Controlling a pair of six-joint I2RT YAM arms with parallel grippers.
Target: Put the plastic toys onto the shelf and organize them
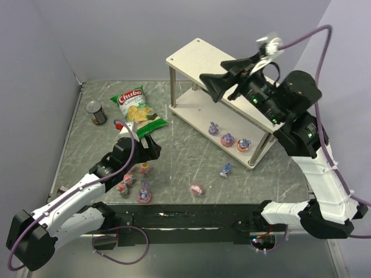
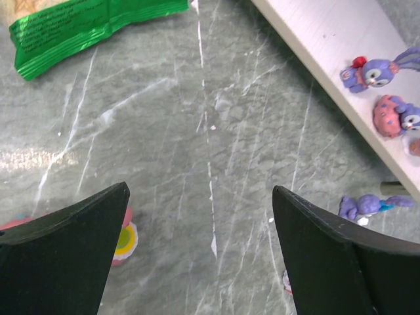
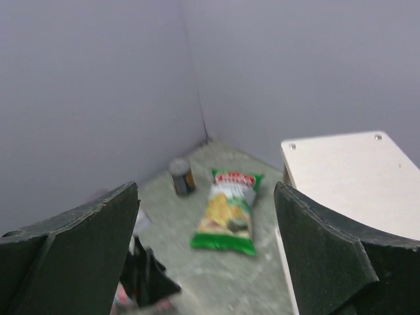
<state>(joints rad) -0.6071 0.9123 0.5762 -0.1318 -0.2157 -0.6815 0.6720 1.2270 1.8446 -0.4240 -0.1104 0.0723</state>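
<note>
The shelf stands at the back right. Three purple bunny-eared plastic toys sit on its lower board; two of them show in the left wrist view. Several more toys lie on the table: a purple one, a pink-red one, and at least four near the left arm. My left gripper hovers open over bare table, with a pink toy beside its left finger. My right gripper is raised above the shelf's top board, open and empty.
A green chip bag lies at the back of the table, its edge ahead of my left gripper. A dark can stands near the left wall. Purple-grey walls close off the back and left.
</note>
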